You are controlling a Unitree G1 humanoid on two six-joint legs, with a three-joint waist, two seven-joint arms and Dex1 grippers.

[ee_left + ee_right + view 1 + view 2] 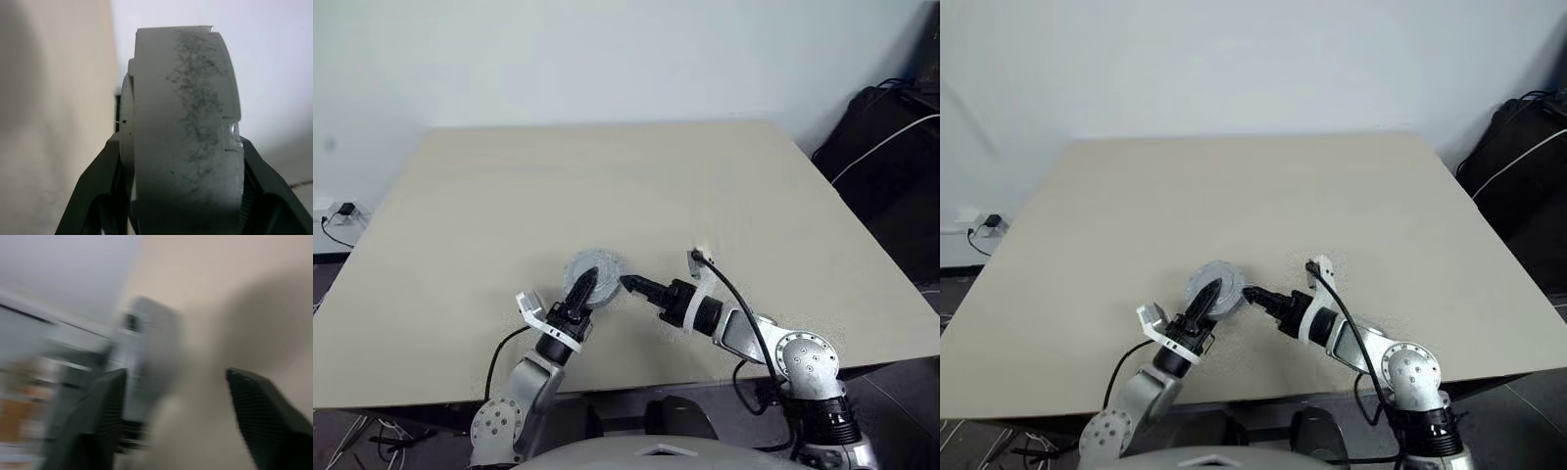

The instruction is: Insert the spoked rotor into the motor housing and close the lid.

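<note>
Beige counter (607, 176) before a pale wall. Left gripper (579, 287) reaches forward from a bent arm, jaws clamped edgewise on the motor housing (597, 269). Right gripper (633, 284) points inward at it, jaws apart.

Left tool (581, 290) clamped on the grey motor housing (597, 275) above the table (607, 186), right tool (628, 283) just beside.
</note>
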